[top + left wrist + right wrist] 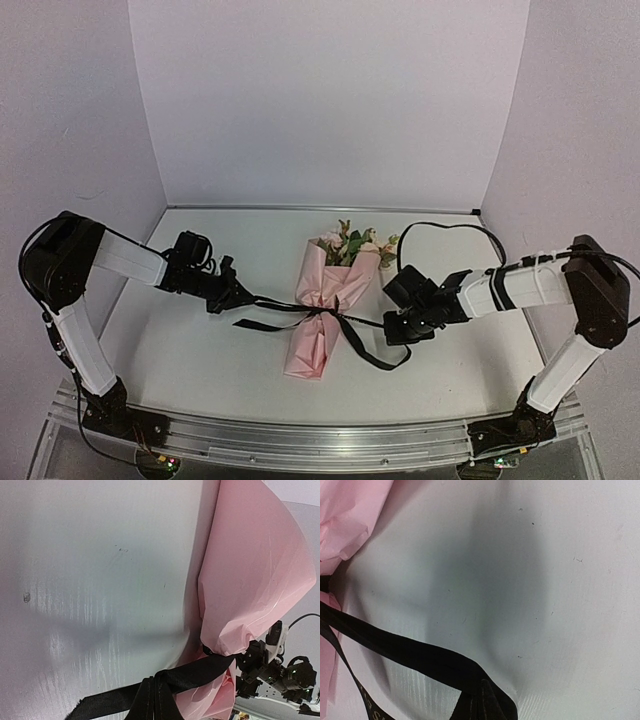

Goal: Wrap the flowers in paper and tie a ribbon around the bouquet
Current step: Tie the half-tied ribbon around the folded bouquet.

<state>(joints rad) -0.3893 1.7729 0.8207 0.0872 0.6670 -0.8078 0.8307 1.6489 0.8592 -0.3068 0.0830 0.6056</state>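
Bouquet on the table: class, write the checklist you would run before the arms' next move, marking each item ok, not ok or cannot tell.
1. The paper is wrapped round the flowers: ok.
2. The ribbon is cinched round the middle of the bouquet: ok.
3. The left jaws are shut on a ribbon strand: ok.
4. The right jaws are shut on the other strand: ok.
5. The ribbon is tied off tight: cannot tell.
6. The bouquet lies flat on the table: ok.

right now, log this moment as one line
bouquet wrapped, lying on table | ribbon around its middle | left gripper shut on ribbon | right gripper shut on ribbon
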